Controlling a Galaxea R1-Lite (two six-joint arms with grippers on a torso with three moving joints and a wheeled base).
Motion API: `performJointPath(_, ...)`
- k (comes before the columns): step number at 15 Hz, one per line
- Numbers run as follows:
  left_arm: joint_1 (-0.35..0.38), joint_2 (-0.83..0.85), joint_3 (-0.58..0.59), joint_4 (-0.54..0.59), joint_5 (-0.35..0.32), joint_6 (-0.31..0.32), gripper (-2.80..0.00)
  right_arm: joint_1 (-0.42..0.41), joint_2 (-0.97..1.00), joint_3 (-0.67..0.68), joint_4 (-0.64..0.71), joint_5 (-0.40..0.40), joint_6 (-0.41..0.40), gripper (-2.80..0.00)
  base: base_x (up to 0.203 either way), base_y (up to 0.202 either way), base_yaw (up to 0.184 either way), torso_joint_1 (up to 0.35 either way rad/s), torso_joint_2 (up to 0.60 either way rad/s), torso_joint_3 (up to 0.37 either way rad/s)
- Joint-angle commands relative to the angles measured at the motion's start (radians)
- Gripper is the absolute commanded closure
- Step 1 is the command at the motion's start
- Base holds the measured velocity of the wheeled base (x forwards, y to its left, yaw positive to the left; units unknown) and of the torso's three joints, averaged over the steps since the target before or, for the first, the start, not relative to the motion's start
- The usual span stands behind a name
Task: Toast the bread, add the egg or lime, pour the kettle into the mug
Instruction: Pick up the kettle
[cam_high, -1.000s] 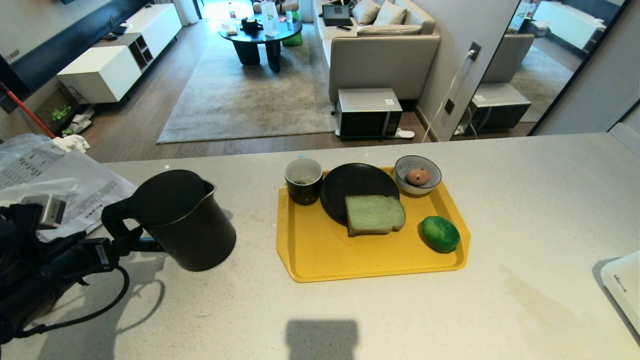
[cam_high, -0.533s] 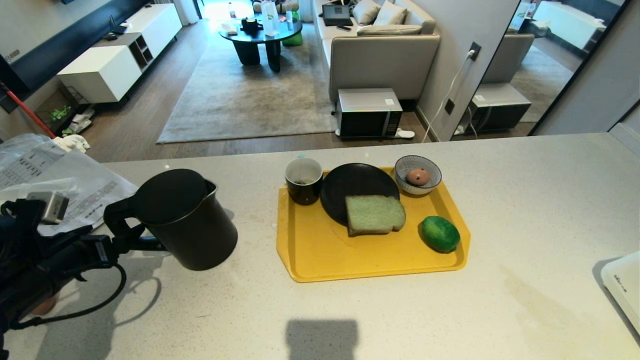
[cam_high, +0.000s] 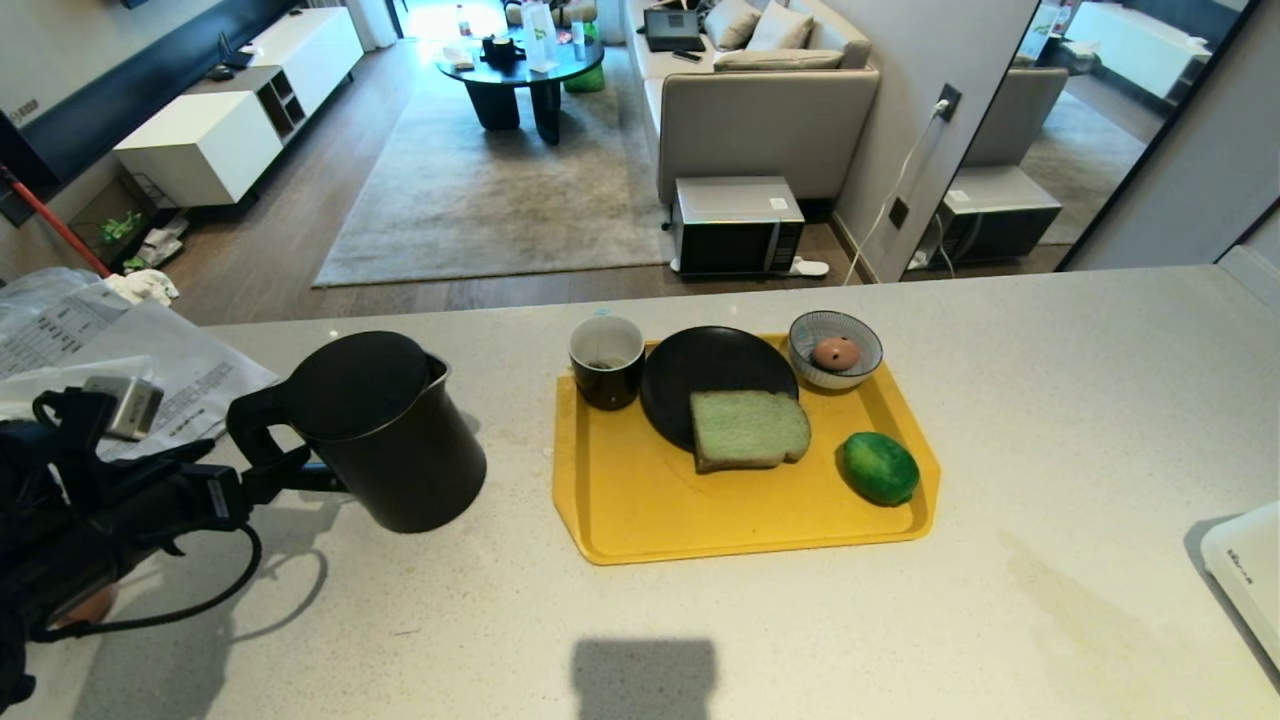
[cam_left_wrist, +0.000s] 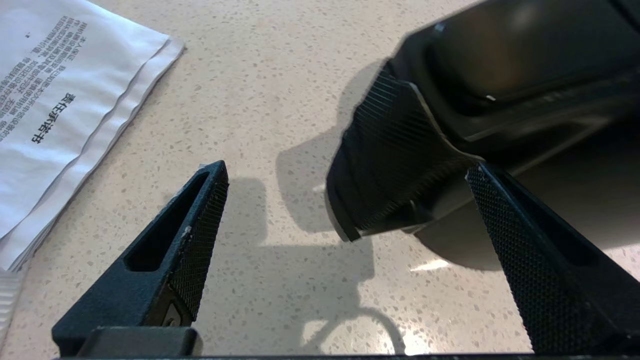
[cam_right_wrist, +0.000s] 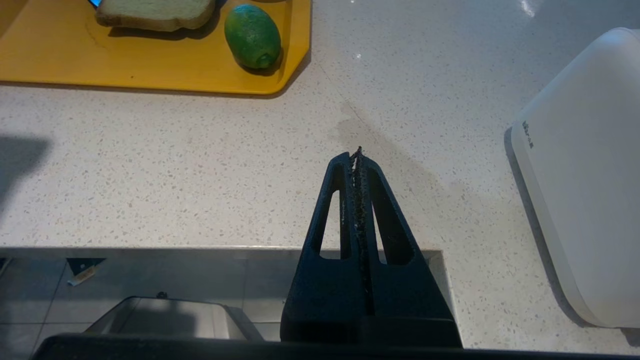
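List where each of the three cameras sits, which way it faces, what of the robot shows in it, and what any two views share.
Head: high, looking forward and down over the counter at the kettle and yellow tray; left arm shows.
Left wrist: behind the open left gripper, facing the kettle handle.
Right wrist: behind the shut right gripper, above the counter edge.
Shared: head and right wrist show the lime and bread.

Your left arm: black, bulky, with a silver box-shaped module on top and a black cable looping beneath. Left gripper: matte black tapered fingers, cross-hatched pads, slotted cut-outs. Right gripper matches them.
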Motion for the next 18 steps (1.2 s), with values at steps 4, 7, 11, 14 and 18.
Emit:
performJointPath(4,0.033,0.033,-0.045,-0.007,0.002,0.000,-2.80,0.000,0.001,0.000,0.000,0.000,0.000,0.00,0.000,0.000,0.000,0.000,0.00,0.000)
performJointPath(7,0.027,0.070,-0.096,0.000,-0.003,0.002,-2.80,0.000,0.001,0.000,0.000,0.000,-0.001,0.00,0.000,0.000,0.000,0.000,0.00,0.000)
performJointPath(11,0.009,0.096,-0.129,0.015,-0.024,0.032,-2.80,0.000,0.001,0.000,0.000,0.000,-0.001,0.00,0.000,0.000,0.000,0.000,0.00,0.000)
performJointPath(14,-0.011,0.112,-0.158,0.021,-0.024,0.035,-2.80,0.000,0.001,0.000,0.000,0.000,-0.001,0.00,0.000,0.000,0.000,0.000,0.00,0.000)
performJointPath(18,-0.018,0.114,-0.174,0.021,-0.023,0.035,-2.80,0.000,0.001,0.000,0.000,0.000,-0.001,0.00,0.000,0.000,0.000,0.000,0.00,0.000)
